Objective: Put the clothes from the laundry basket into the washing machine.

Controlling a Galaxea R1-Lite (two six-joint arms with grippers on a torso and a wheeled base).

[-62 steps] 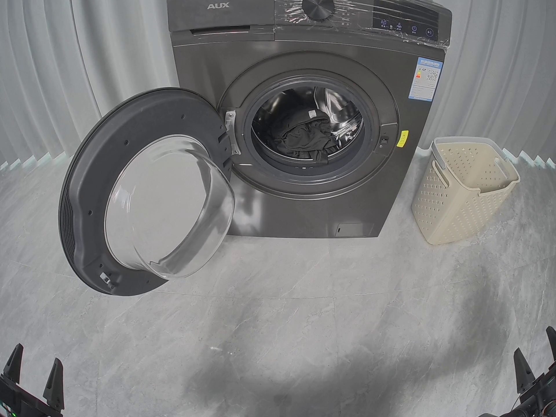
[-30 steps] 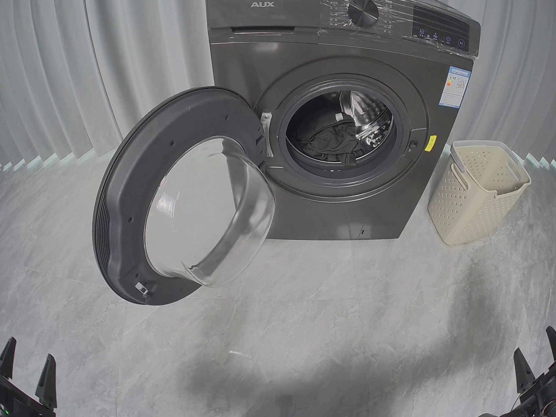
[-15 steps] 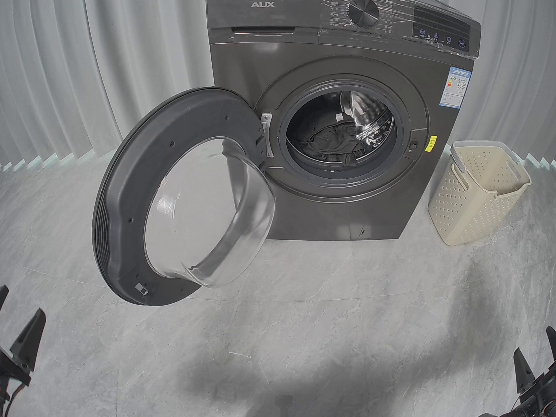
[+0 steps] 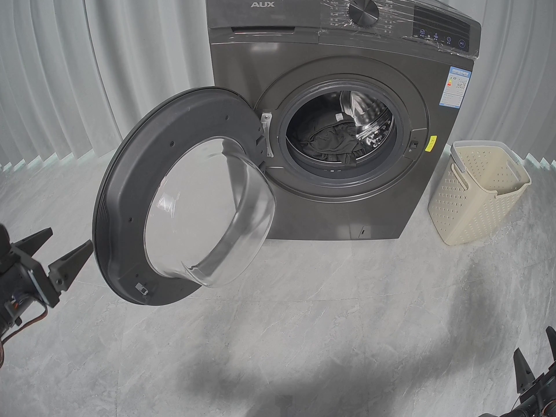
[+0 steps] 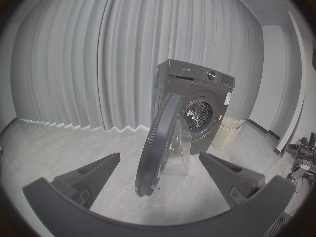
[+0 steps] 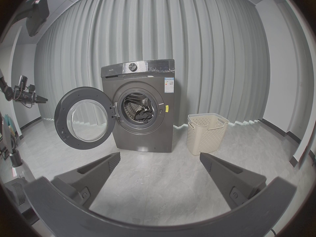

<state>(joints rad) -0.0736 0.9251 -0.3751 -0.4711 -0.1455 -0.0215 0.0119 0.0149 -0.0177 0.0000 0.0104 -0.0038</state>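
Dark, crumpled clothes [image 4: 329,140] lie in the drum of the washing machine [image 4: 324,47], whose door [image 4: 145,169] hangs wide; the cream basket [image 4: 463,209] stands on the floor just beside it. In the left wrist view the edge-on door covers part of the drum and the clothes cannot be made out. The left gripper [image 4: 69,237], near the door's rim, and the right gripper [image 6: 158,155], cut off in the head view, both have their fingers spread apart

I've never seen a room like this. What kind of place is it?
Likely a laundry spot set up in a curtained room: a washing machine with clothes inside, a laundry basket beside it, grey curtains behind.
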